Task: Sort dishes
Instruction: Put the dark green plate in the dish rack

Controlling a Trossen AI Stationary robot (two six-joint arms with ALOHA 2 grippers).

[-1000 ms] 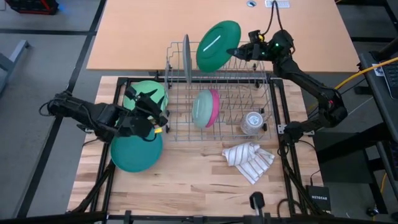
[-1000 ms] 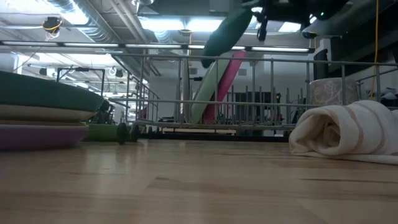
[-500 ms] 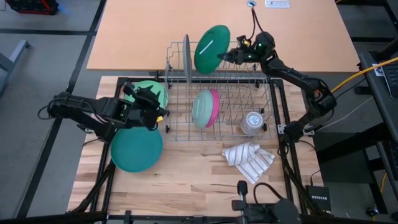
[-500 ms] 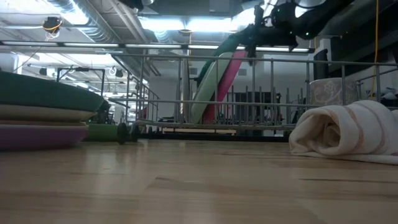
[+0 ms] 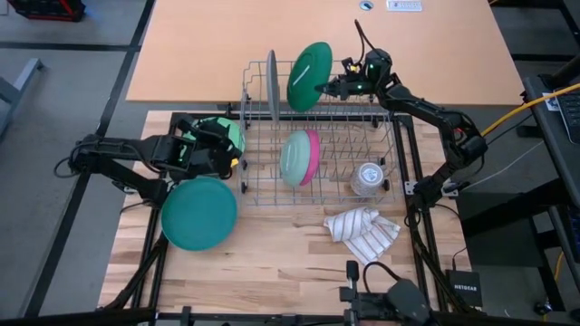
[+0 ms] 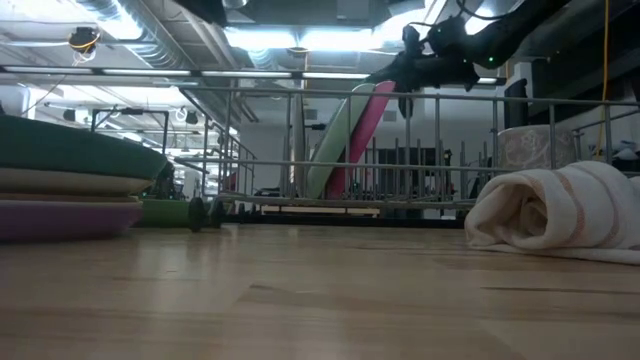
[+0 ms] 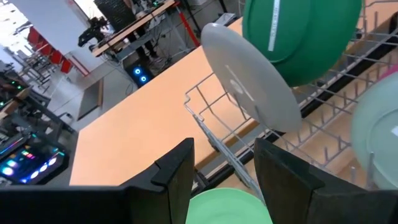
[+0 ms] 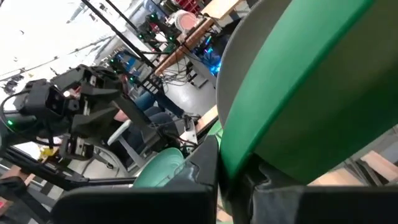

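At the top centre of the high view, the right gripper point(image 5: 337, 83) is clamped on the rim of a dark green plate point(image 5: 308, 76), held on edge above the far side of the wire rack point(image 5: 381, 186), its long axis running from lower left to upper right of the frame. The left gripper point(image 5: 227, 156) hangs with fingers parted and nothing between them over a light green dish point(image 5: 231, 132) at the rack's left side, just above the teal plate point(image 5: 198, 213) lying flat at centre left. In the rack a grey plate point(image 5: 271, 84) stands on edge near the green one, and a pale green and pink pair point(image 5: 299, 157) leans upright mid-rack.
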